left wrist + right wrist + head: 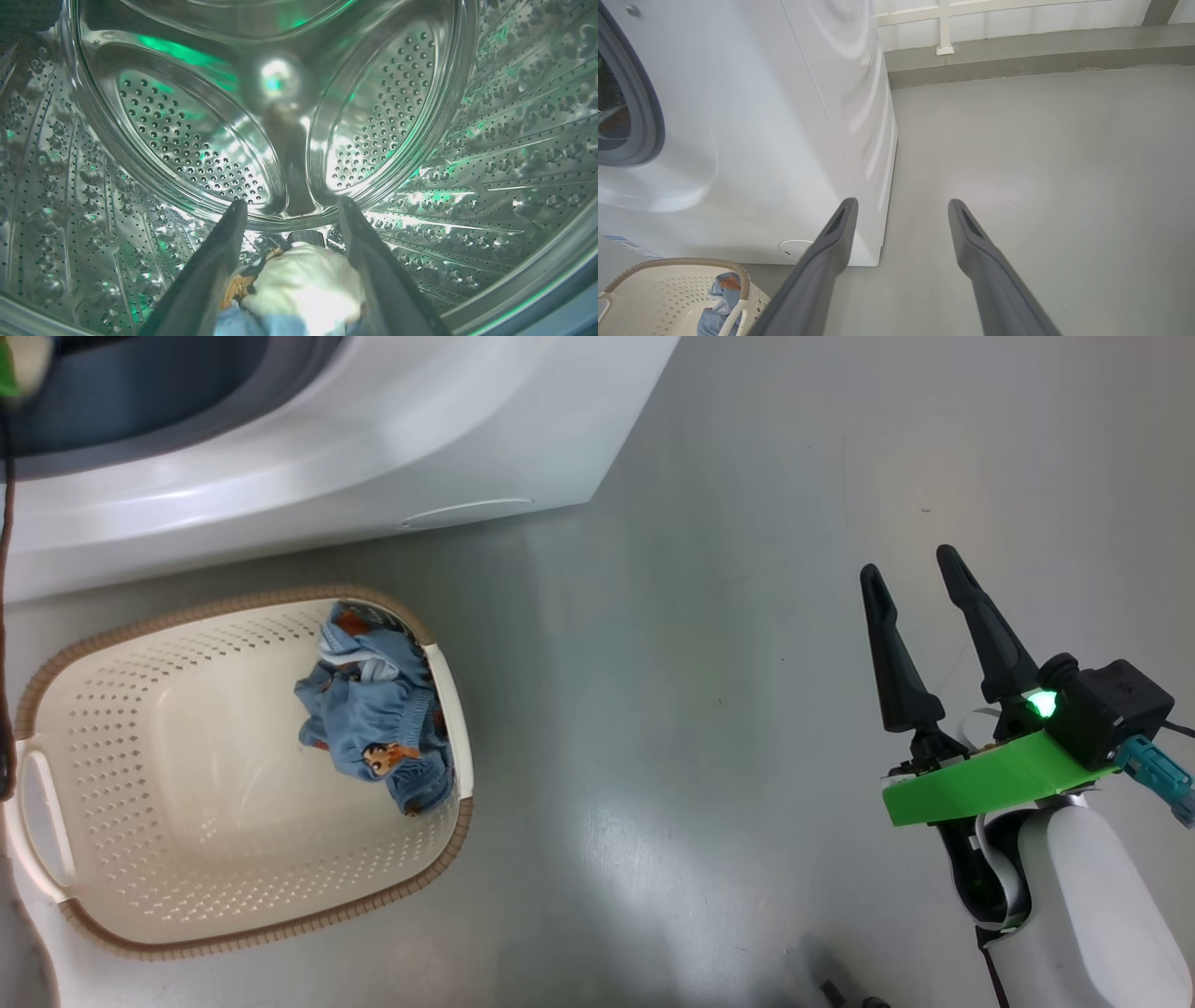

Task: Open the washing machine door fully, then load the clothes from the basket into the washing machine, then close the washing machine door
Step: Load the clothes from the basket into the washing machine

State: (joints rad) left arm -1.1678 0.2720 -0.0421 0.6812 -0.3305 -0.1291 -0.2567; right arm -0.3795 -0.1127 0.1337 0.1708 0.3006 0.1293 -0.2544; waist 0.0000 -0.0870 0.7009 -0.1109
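Note:
My left gripper (292, 203) is inside the washing machine's steel drum (490, 140). Its fingers stand apart, open, and a cream-yellow and light blue bundle of clothes (303, 289) lies between them on the drum floor. The white washing machine (373, 448) stands at the top left of the head view, its grey gasket (140, 411) showing. The washing machine door is out of view. Before the machine sits the cream basket (233, 600) with light blue bear-print clothes (373, 709) against its right wall. My right gripper (907, 565) hangs open over bare floor, far right of the basket.
Grey floor (700, 709) stretches between the basket and my right arm. In the right wrist view the machine's side panel (859, 116) stands left of my open right gripper (901, 201), with a low wall and white railing (943, 28) behind.

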